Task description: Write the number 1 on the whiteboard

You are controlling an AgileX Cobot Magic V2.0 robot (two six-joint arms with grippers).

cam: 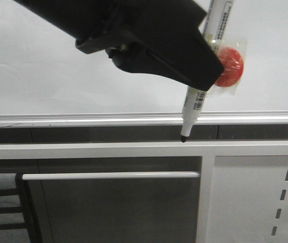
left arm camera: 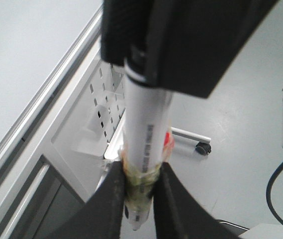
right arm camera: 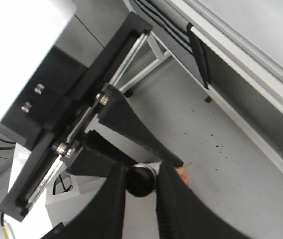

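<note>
The whiteboard (cam: 57, 61) fills the upper part of the front view, with its silver rail (cam: 83, 119) below. No number 1 stroke shows on the visible board. My left gripper (cam: 212, 68) reaches in from the upper left and is shut on the taped middle of a white marker pen (cam: 194, 98), as the left wrist view (left arm camera: 140, 189) shows. The pen hangs nearly upright and its black tip (cam: 184, 137) sits below the rail. A red disc (cam: 231, 65) is taped to the pen. My right gripper (right arm camera: 141, 181) is shut on the pen's black top end (right arm camera: 140, 180), out of the front view.
A white perforated metal panel (cam: 265, 202) stands at the lower right, with a white horizontal bar (cam: 108, 175) to its left. Dark slats (cam: 2, 207) show at the lower left. A caster wheel (left arm camera: 203, 148) and grey floor lie below.
</note>
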